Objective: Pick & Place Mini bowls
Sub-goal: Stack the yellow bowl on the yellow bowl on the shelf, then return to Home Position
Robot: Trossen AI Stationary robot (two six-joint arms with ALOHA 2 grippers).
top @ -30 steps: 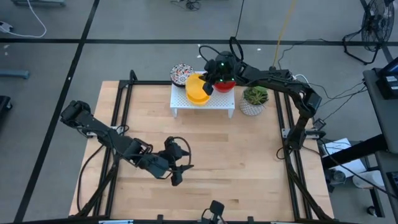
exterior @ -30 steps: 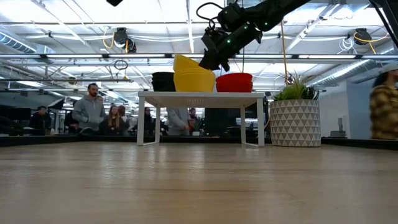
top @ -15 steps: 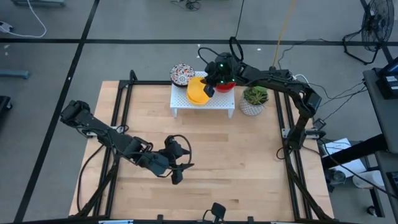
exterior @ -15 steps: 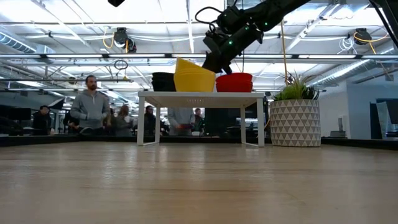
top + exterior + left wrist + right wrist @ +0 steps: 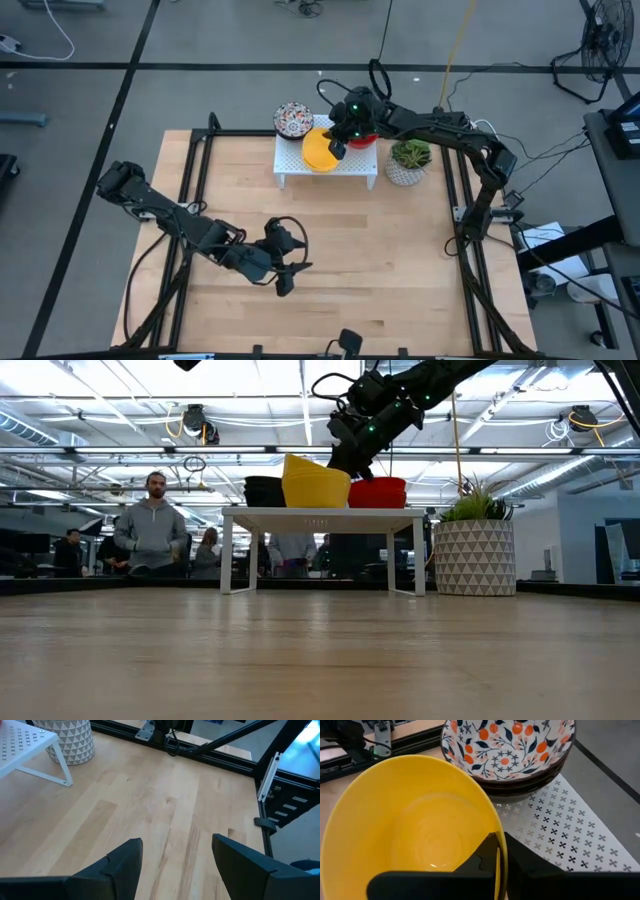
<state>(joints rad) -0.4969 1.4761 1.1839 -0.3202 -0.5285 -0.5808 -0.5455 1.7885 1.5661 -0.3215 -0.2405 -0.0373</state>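
Observation:
On a small white shelf (image 5: pixel 328 172) at the table's far edge stand three groups of mini bowls: patterned white ones (image 5: pixel 292 120), yellow ones (image 5: pixel 315 488) and red ones (image 5: pixel 364 137). In the low view the patterned stack (image 5: pixel 262 490) shows dark from the side. My right gripper (image 5: pixel 338 146) reaches over the shelf and is shut on the top yellow bowl (image 5: pixel 415 835). My left gripper (image 5: pixel 175 865) hovers open over bare wood in the table's near middle (image 5: pixel 285 270), far from the bowls. My right gripper pinches the top yellow bowl by its rim (image 5: pixel 495 827) on the side toward the red bowls, one finger inside (image 5: pixel 485 857) and one outside. It comes slanting down from above. The bowl is tilted, its far-from-gripper rim (image 5: pixel 290 459) higher, its lower part nested in the yellow stack.
A potted green plant (image 5: pixel 408 160) in a white patterned pot stands just right of the shelf. Black frame rails (image 5: pixel 190 170) run along the table's left and right sides. Bare wood (image 5: pixel 380 250) lies between shelf and near edge. People (image 5: pixel 150 535) stand in the room behind.
My right gripper has moved a little down and toward the table's near edge with the yellow bowl. The bowl, which stuck up higher and out past the stack's left side, now sits lower and more squarely over the yellow stack, still tilted.

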